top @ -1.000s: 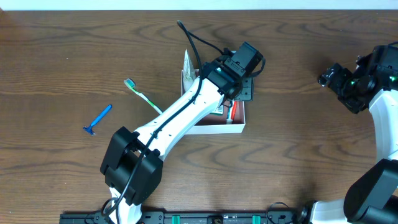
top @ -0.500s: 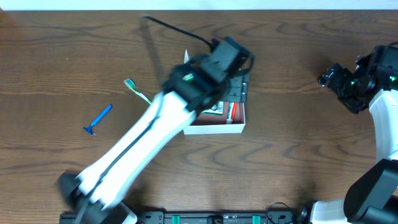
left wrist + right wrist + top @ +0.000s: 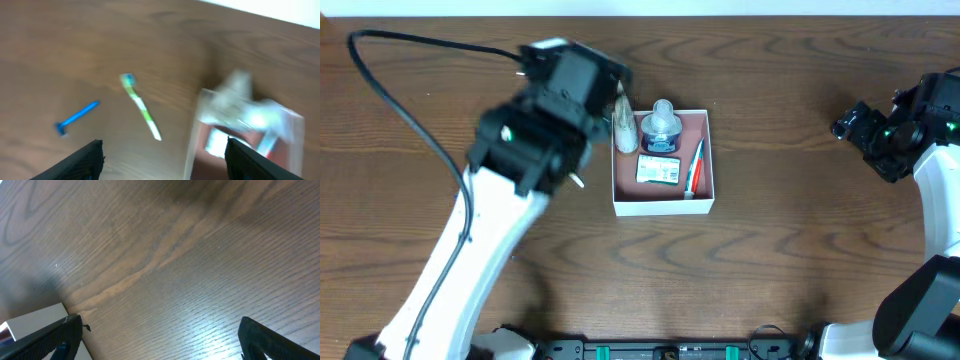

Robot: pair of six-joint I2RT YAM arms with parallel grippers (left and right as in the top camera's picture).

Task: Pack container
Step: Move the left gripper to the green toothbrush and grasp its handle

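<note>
Black-fingered, the left gripper [image 3: 162, 161] hangs spread wide with nothing between its tips, above the brown wooden table [image 3: 60, 45]. Just beyond it on the wood lies a green-and-white toothbrush [image 3: 141, 107], and left of that, apart from it, a blue razor [image 3: 76, 117]. To the right is the container [image 3: 663, 207], mid-table, beside the left wrist. Inside it, a small blue bottle [image 3: 662, 128] with a clear cap stands at the back wall, with a green-and-white packet [image 3: 658, 170] in front of it. A red-and-white tube [image 3: 695, 165] lies along the right wall, and a pale wrapped item [image 3: 623, 128] leans at the back left corner. The packet's print is too small to read. Well to the right, the right gripper [image 3: 160, 340] is also spread wide and empty over bare wood.
</note>
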